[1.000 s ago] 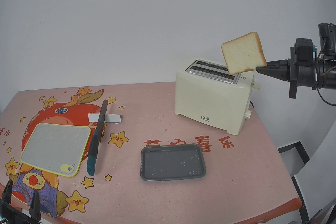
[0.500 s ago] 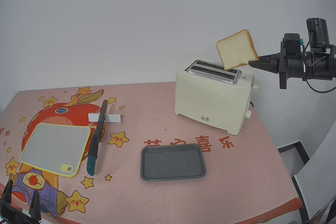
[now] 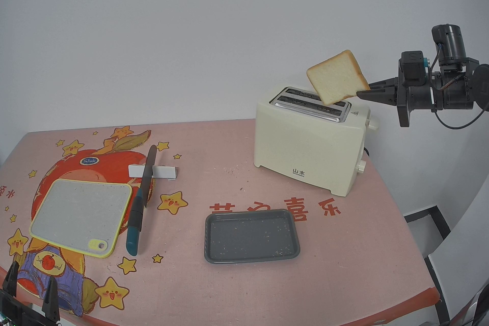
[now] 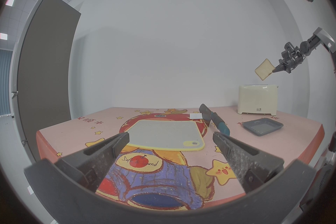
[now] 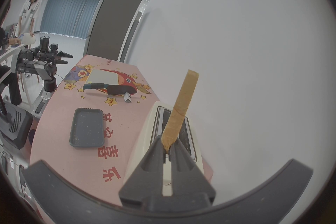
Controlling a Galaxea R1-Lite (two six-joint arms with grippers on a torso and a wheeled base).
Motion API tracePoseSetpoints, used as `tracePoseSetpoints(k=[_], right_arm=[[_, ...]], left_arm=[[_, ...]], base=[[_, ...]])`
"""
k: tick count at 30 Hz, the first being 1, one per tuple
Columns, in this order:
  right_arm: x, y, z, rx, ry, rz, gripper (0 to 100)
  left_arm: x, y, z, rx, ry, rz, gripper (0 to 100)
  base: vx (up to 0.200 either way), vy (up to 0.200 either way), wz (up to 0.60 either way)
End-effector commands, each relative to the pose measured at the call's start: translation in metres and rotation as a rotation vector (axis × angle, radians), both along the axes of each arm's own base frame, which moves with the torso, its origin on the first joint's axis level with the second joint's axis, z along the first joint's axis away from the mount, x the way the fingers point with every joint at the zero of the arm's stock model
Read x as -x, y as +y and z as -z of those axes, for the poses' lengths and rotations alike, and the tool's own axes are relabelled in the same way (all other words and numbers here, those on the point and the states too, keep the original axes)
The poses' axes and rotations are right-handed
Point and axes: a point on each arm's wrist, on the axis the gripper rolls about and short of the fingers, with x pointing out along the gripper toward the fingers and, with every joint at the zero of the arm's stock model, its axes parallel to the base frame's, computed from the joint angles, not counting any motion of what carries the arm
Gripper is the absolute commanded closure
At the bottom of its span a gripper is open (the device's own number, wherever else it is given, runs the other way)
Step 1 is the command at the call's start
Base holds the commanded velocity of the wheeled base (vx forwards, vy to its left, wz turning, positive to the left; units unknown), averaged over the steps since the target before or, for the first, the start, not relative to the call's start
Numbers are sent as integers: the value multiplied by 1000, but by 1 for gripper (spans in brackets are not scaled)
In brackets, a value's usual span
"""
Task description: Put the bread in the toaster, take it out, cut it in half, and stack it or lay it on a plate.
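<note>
A slice of bread (image 3: 335, 77) hangs tilted just above the slots of the cream toaster (image 3: 310, 138), pinched at its right corner by my right gripper (image 3: 364, 89), which is shut on it. In the right wrist view the bread (image 5: 180, 109) stands edge-on over the toaster (image 5: 164, 133), held between the fingertips of the right gripper (image 5: 167, 147). My left gripper (image 4: 171, 149) stays open and holds nothing, low at the table's near left corner (image 3: 28, 291). From there the bread (image 4: 265, 69) shows far off above the toaster (image 4: 257, 99).
A dark grey tray (image 3: 251, 236) lies in front of the toaster. A cutting board (image 3: 79, 215) sits at the left, with a teal-handled knife (image 3: 140, 199) propped on a small white rest (image 3: 153, 171) beside it. The table edge runs right of the toaster.
My right gripper has carried the bread left and toward the wall, from beside the toaster's right end to above its slots. The left arm has kept still.
</note>
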Motion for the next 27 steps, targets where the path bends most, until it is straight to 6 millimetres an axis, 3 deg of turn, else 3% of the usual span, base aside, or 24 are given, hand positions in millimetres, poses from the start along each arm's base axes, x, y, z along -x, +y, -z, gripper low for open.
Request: tracePoseSetpoints(k=[1,27], right_arm=[[-2,-2,7,9,20,3,100],[-7,-9,20,34,36,14,100]], left_arm=[[0,0,5,-1,1,0,0],[0,0,5,-1,1,0,0]], base=[[0,0,0],[0,0,0]])
